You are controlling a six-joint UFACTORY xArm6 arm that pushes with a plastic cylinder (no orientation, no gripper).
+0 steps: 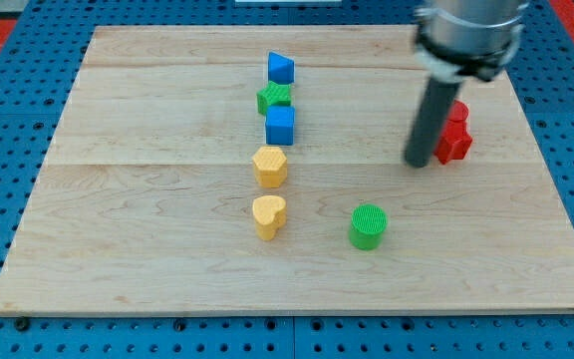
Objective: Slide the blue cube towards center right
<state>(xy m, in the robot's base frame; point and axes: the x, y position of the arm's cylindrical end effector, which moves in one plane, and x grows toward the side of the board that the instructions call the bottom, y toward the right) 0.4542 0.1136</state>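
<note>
The blue cube [280,126] sits on the wooden board [147,199], in a column of blocks slightly left of the middle. Above it lie a green star block [275,97] and a blue triangular block [281,68]. Below it lie a yellow hexagon block [270,167] and a yellow heart block [269,215]. My tip [419,163] rests on the board well to the right of the blue cube, apart from it, just left of the red blocks.
Two red blocks [454,134] sit close together at the view's right, touching or nearly touching the rod. A green cylinder [368,226] stands below and left of my tip. Blue pegboard surrounds the board.
</note>
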